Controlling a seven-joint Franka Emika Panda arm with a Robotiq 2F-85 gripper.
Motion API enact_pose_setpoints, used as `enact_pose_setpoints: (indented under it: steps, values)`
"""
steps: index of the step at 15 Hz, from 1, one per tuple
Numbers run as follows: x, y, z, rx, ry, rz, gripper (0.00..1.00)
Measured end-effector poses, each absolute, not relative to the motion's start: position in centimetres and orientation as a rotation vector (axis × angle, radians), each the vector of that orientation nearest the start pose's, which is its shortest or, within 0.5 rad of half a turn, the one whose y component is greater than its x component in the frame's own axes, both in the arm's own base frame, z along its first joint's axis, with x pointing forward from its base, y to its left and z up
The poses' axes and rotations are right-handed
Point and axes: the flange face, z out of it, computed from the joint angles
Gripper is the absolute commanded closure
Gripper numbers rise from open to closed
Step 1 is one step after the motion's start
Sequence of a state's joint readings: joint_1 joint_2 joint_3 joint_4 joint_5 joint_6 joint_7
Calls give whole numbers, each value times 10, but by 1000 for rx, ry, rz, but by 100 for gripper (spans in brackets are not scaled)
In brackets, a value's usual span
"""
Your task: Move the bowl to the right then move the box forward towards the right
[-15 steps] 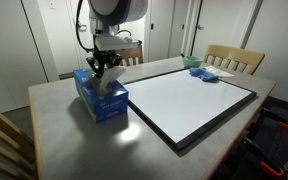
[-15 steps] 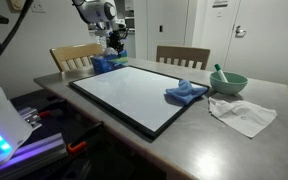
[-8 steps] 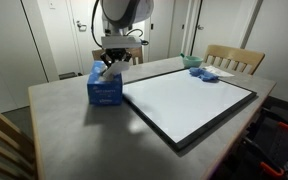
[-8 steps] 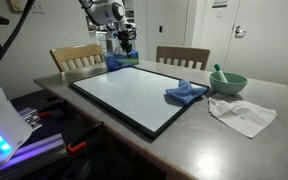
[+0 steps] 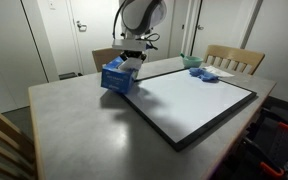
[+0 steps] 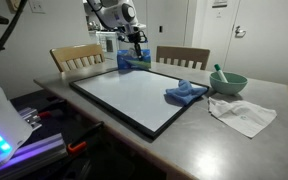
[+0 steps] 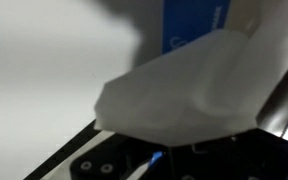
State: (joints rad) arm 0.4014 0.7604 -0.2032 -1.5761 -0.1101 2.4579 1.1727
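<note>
The box is a blue tissue box (image 5: pixel 116 78) with white tissue at its top. It hangs tilted in my gripper (image 5: pixel 132 63), just above the table near the far corner of the white board. It shows in both exterior views, the box (image 6: pixel 132 63) under the gripper (image 6: pixel 134 50). The gripper is shut on the box's top. In the wrist view the white tissue (image 7: pixel 184 90) fills the middle and a strip of the blue box (image 7: pixel 189 25) shows above it; the black fingertips show at the bottom. The green bowl (image 6: pixel 229 82) stands at the table's far end, also visible in an exterior view (image 5: pixel 191 62).
A white board with a black frame (image 5: pixel 189 100) covers much of the grey table (image 5: pixel 74 130). A blue cloth (image 6: pixel 184 93) lies on the board's edge, a white cloth (image 6: pixel 242 113) beside the bowl. Wooden chairs (image 6: pixel 76 58) stand around the table.
The gripper has carried the box from the table's near-left part toward the board's far corner, tilting it. The bowl and cloths have not moved.
</note>
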Motion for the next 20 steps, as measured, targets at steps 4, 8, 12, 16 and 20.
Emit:
enact_pose_setpoints:
  steps: [4, 8, 12, 16, 20]
  values:
    - [689, 140, 211, -2732, 1629, -408, 98]
    - [681, 123, 210, -2482, 1918, -439, 98]
    - [676, 112, 211, -2317, 2048, -448, 98]
    - [679, 91, 210, -2259, 2115, -444, 98]
    - [687, 61, 213, -2303, 2103, -379, 98]
